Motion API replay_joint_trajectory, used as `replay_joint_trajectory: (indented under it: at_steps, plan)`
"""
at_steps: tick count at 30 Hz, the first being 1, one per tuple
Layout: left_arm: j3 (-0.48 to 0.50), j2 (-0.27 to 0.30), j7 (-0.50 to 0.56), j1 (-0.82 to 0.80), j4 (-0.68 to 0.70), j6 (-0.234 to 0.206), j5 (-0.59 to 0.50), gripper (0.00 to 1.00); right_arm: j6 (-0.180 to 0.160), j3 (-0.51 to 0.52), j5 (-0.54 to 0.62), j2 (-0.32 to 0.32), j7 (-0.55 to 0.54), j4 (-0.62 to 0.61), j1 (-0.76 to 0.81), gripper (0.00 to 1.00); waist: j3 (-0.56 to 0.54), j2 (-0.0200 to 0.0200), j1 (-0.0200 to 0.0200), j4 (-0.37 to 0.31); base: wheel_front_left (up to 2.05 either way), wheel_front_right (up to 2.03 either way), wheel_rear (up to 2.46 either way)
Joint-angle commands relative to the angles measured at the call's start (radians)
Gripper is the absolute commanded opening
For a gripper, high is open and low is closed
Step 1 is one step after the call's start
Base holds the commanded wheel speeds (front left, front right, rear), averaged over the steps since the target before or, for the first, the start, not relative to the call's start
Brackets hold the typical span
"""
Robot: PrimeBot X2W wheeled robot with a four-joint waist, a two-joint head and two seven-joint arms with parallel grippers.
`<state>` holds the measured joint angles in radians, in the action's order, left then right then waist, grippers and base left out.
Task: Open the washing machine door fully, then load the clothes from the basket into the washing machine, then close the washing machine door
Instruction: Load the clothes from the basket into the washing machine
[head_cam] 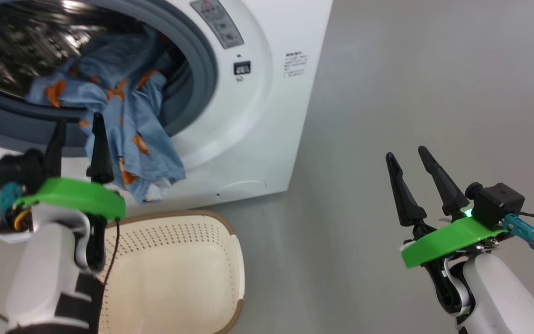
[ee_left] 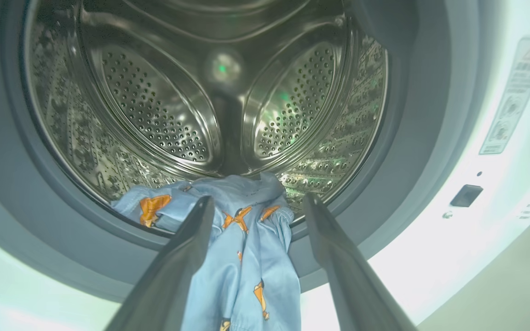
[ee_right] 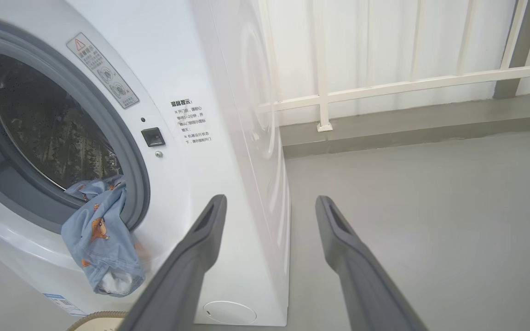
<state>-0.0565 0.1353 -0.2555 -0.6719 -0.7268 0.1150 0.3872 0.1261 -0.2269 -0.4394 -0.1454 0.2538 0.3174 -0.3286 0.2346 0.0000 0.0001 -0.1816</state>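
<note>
Clothes (head_cam: 123, 106) half inside washing machine (head_cam: 267, 116) drum, rest draped over gasket (head_cam: 202, 69), hanging down front, left gripper (head_cam: 78, 120) at its opening, jaws wide apart, cloth beyond fingers, unclamped, right gripper (head_cam: 406, 153) wide open, empty, well right of machine, basket (head_cam: 169, 241) just below opening

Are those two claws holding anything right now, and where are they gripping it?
Nothing is held. The left gripper stands open, the clothes hanging loose beyond its fingers; the right gripper is open and empty.
</note>
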Motion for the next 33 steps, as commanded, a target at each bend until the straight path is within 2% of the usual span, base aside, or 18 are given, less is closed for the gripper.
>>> replay_joint_trajectory:
  at_steps: [1,10,17,33]
  plan:
    - [0.031,0.027,-0.006,0.018,0.041,0.004,-0.008,1.0,0.005,-0.015,-0.005,-0.01,0.008,-0.021,0.009,1.0,-0.072,0.0,-0.0001,0.055,0.0,0.0,0.0]
    - [0.037,-0.006,-0.006,0.278,0.277,0.006,-0.043,1.0,0.005,-0.006,-0.013,-0.027,0.008,-0.017,0.064,1.0,-0.16,0.0,-0.0001,0.1,0.0,0.0,0.0]
    - [0.049,-0.011,-0.006,0.423,0.391,-0.006,-0.047,1.0,0.005,-0.007,-0.015,-0.035,0.008,-0.025,0.082,1.0,-0.187,0.0,-0.0001,0.114,0.0,0.0,0.0]
    - [0.04,-0.032,-0.006,0.525,0.498,-0.044,-0.035,1.0,0.005,0.006,-0.014,-0.045,0.008,-0.024,0.098,1.0,-0.207,0.0,-0.0001,0.118,0.0,0.0,0.0]
